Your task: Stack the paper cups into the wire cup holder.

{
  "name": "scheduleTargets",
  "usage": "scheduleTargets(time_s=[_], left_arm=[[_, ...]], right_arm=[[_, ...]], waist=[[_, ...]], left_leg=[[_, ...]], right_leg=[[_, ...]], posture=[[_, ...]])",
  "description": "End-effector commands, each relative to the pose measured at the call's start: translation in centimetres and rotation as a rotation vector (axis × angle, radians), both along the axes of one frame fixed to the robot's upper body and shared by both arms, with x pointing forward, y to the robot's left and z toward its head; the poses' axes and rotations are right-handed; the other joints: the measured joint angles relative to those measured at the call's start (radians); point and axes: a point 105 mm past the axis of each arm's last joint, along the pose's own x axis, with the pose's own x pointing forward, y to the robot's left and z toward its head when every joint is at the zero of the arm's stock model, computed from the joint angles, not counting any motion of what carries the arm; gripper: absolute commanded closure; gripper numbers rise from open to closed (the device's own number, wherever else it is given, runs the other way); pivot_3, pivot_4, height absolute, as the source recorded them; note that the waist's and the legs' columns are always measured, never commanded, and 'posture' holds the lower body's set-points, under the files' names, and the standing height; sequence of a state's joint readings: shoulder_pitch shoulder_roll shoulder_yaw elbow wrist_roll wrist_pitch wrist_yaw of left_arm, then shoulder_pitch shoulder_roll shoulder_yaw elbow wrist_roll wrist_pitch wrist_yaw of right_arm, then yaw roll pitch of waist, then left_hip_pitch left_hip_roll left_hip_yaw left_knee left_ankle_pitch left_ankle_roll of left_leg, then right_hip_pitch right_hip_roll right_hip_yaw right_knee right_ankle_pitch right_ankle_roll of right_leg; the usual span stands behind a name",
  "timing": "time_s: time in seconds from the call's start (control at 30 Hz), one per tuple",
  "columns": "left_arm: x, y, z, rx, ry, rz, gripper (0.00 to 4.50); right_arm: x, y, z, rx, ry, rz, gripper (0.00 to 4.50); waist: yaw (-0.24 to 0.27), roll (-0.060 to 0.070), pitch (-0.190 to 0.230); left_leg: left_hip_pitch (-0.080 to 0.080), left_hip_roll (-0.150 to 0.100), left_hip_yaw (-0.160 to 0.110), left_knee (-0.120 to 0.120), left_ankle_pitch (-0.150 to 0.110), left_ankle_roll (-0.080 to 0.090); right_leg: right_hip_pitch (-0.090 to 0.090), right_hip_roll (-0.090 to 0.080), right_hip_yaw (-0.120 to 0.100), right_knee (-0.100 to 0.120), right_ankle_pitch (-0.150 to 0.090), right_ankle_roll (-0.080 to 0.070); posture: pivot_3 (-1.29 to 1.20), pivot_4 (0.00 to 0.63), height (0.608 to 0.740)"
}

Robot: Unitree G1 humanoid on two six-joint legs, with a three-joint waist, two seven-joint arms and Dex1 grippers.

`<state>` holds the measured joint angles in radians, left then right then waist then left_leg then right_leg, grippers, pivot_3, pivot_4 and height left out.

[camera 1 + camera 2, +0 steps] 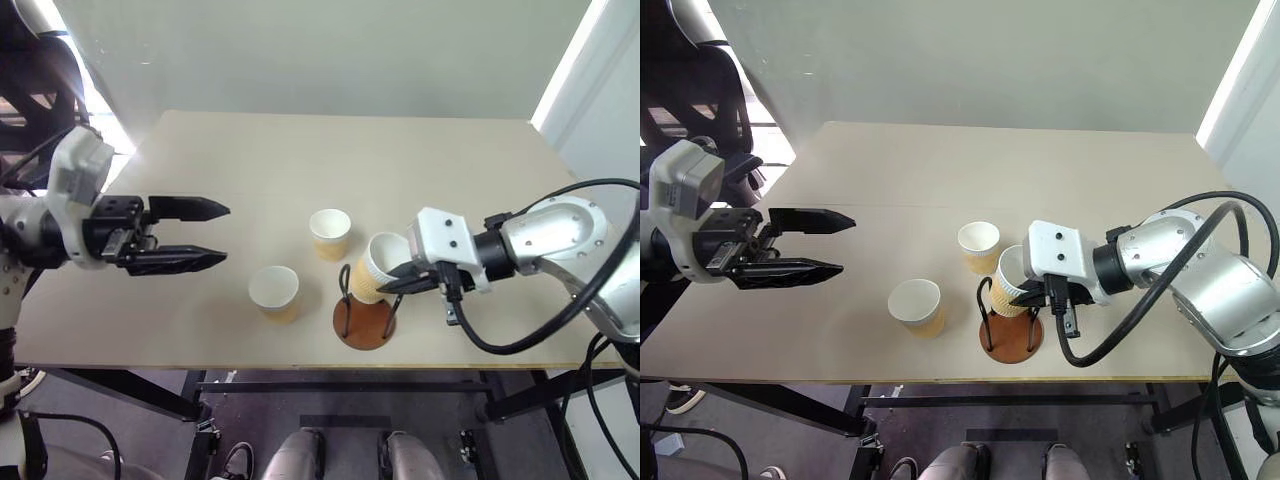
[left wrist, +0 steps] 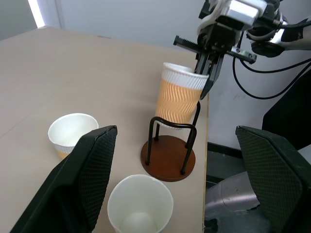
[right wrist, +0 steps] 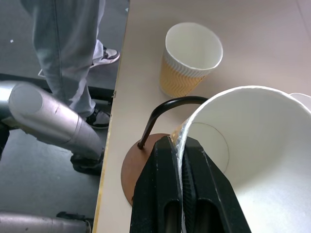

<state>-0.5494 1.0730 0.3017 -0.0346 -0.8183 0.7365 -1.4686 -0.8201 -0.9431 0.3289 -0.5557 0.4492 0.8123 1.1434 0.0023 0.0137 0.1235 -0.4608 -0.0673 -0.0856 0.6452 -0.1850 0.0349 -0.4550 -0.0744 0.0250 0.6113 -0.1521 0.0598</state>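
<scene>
Pinching the thin rim of a light, probably squashy paper cup, the right gripper is hanging it over the wire cup holder while the left gripper is waiting wide open, holding nothing.

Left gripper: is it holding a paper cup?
No. The left gripper hangs open and empty over the table, apart from the cups.

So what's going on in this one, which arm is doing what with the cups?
The right gripper is shut on the rim of one paper cup, holding it tilted over the wire cup holder near the table's front edge, its bottom between the wire loops but not yet seated on the base. The left gripper hangs open and empty off to the left above the table. Two more cups stand upright on the table, the nearer cup and the farther cup, both waiting their turn.
</scene>
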Motion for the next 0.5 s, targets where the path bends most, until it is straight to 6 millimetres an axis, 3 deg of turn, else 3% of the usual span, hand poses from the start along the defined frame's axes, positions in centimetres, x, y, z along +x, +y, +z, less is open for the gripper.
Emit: scheduleTargets(time_s=[0.03,0.13,0.2,0.43,0.5], left_arm=[[-0.47,-0.27,1.15,0.013,-0.051,-0.005,0.3],[-0.39,-0.33,1.12,0.015,-0.052,-0.004,0.3],[-0.38,-0.33,1.11,0.017,-0.053,-0.004,0.3],[-0.37,-0.14,0.95,0.03,-0.05,-0.002,0.3],[-0.42,0.03,0.76,0.053,-0.045,-0.002,0.3]], right_arm=[[-0.11,0.12,0.38,-0.002,-0.041,0.019,4.48],[-0.14,0.15,0.25,-0.004,-0.042,0.023,4.3],[-0.15,0.17,0.19,-0.006,-0.043,0.024,3.84],[-0.03,0.29,0.39,0.001,-0.06,0.025,1.46],[0.23,0.07,1.02,0.011,-0.078,0.011,1.46]], waist=[[0.0,0.0,0.0],[0.0,0.0,0.0],[0.0,0.0,0.0],[0.0,0.0,0.0],[0.0,0.0,0.0]], left_leg=[[0.0,0.0,0.0,0.0,0.0,0.0],[0.0,0.0,0.0,0.0,0.0,0.0],[0.0,0.0,0.0,0.0,0.0,0.0],[0.0,0.0,0.0,0.0,0.0,0.0],[0.0,0.0,0.0,0.0,0.0,0.0]], right_leg=[[0.0,0.0,0.0,0.0,0.0,0.0],[0.0,0.0,0.0,0.0,0.0,0.0],[0.0,0.0,0.0,0.0,0.0,0.0],[0.0,0.0,0.0,0.0,0.0,0.0],[0.0,0.0,0.0,0.0,0.0,-0.001]], posture=[[0.0,0.15,0.74],[0.0,0.15,0.74],[0.0,0.15,0.74],[0.0,0.15,0.74],[0.0,0.15,0.74]])
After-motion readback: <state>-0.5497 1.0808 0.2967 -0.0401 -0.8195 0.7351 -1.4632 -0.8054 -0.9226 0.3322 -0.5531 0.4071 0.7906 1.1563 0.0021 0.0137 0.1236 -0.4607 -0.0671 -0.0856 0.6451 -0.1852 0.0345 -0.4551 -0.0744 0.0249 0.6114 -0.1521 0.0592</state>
